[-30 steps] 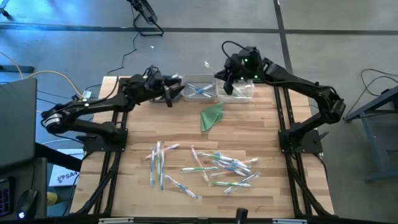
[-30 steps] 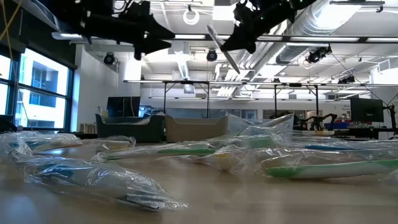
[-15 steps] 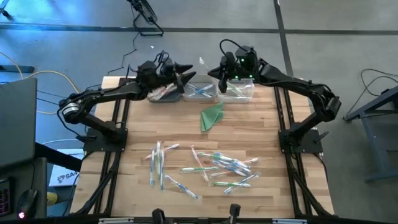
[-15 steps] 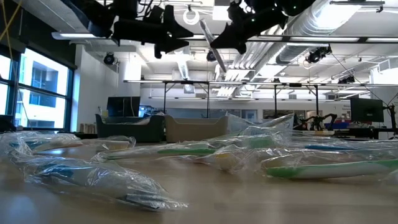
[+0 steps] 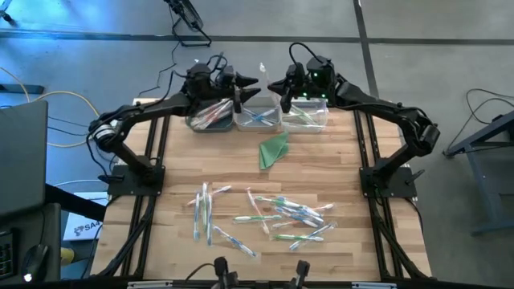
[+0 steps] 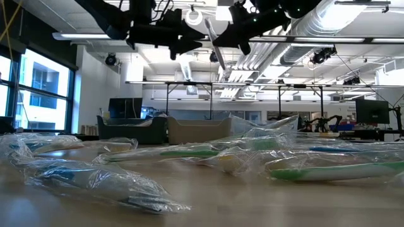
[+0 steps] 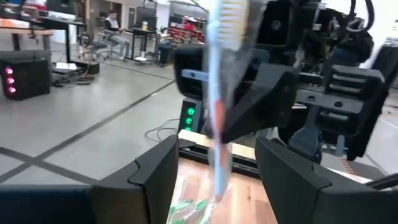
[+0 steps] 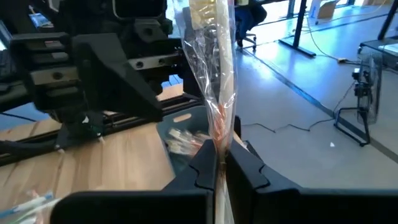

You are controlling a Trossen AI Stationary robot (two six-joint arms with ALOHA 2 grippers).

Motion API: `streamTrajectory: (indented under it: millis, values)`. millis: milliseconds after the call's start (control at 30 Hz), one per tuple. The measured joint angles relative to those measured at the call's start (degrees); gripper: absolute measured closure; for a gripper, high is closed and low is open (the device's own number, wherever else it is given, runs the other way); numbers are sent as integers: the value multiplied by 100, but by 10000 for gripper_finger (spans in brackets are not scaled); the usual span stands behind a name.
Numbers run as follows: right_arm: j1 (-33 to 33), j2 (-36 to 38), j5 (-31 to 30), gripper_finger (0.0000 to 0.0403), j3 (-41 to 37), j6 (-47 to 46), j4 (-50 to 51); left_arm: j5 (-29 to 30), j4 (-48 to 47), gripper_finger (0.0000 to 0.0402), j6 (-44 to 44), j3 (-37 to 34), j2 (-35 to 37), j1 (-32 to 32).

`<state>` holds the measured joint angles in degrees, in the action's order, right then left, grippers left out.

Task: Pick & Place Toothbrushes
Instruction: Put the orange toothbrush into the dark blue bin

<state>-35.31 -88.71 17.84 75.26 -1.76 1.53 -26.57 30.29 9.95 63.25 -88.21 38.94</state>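
Mid-air handover above the far edge of the light wooden slatted worktop (image 5: 241, 172). My right gripper (image 8: 221, 163) is clamped shut on a single cellophane-wrapped toothbrush with a pink-orange accent and pale bristles (image 8: 214, 74), held upright, bristle end uppermost, above the row of three clear plastic bins (image 5: 259, 117). My left gripper (image 7: 217, 163) faces it from the opposite side with its jaws spread wide and empty; in the left wrist view the wrapped toothbrush (image 7: 219, 93) stands between the two dark fingers (image 7: 158, 168) without touching either, as far as I can judge.

The step in hand appears to be a transfer of this one toothbrush from right to left. The left-hand bin holds pinkish toothbrushes, the middle one blue, the right-hand one green, so the piece probably belongs on the left arm's side.

The next move calls for me to close the left jaws squarely on the handle, below the bristles, before the right jaws let go; the slack wrapper may slip or crumple, so the grip should land on the stiff handle rather than on loose film.

The remaining wrapped toothbrushes (image 5: 265, 217) lie scattered on the near half of the worktop, well apart from the bins, with a folded green triangle (image 5: 273, 150) between the two.
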Motion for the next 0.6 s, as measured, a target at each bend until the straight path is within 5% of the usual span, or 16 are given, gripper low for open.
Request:
streamTrajectory:
  millis: [600]
  values:
    - [147,4,-265,396,0,0,166,37,-41,194,81,467,-253,-185]
